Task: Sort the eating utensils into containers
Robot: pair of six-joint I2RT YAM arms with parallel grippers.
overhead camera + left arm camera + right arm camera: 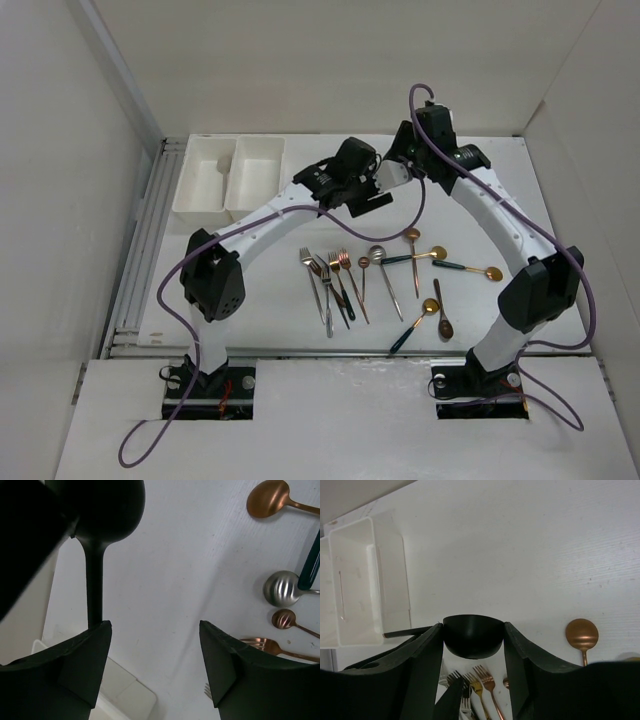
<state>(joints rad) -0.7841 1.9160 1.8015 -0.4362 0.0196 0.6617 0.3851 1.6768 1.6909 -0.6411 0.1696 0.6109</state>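
My right gripper (473,625) is shut on the bowl of a black spoon (472,639), held above the table; its thin handle runs off to the left. In the left wrist view the same black spoon (102,515) hangs at the upper left and its handle drops behind my left finger. My left gripper (155,625) stands open with only table between the fingers. From above, the left gripper (378,197) and the right gripper (392,172) meet just right of the containers (230,170), two joined white bins. Several forks (328,285) and spoons (425,262) lie in front.
A bin wall (390,570) shows at the left of the right wrist view, a bin corner (130,695) under my left gripper. A copper spoon (267,499), a silver spoon (280,587) and a copper fork (265,645) lie to its right. White walls enclose the table.
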